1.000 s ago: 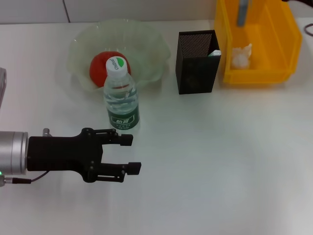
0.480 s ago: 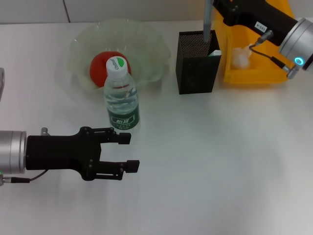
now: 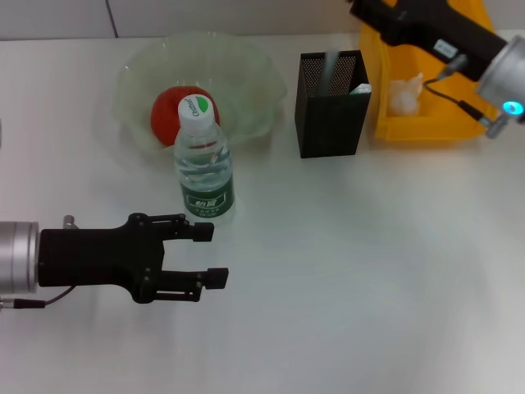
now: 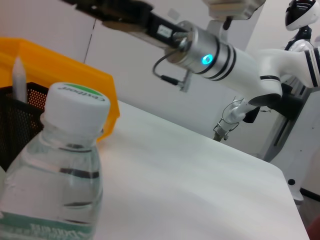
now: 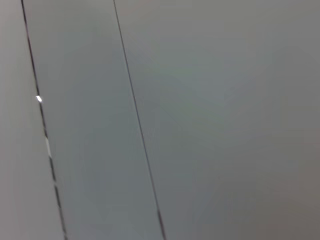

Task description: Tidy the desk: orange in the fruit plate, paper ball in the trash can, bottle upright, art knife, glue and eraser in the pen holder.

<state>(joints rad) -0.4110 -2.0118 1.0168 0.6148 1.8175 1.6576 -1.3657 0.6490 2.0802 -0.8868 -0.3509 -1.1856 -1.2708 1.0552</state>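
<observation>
We saw a white bench point(image 3: 369, 271). At upper right stood the trash can point(image 3: 484, 74) holding the paper ball point(image 3: 404, 97); the right arm crossed above it, its hand out of sight. Upper left, the fruit plate point(image 3: 246, 74) held the orange point(image 3: 168, 111). Upper centre stood the pen holder point(image 3: 328, 123). The bottle point(image 3: 203, 160) stood upright before the plate. At lower left, the left hand point(image 3: 210, 255) hung released, empty.

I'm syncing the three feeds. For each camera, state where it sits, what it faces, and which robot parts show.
Head view: looks down at the desk; left gripper open beside the upright bottle, right arm by the pen holder.
Left wrist view: low, facing the bottle; right arm beyond.
Right wrist view: blank wall only.
Head and left wrist views share the bottle.
</observation>
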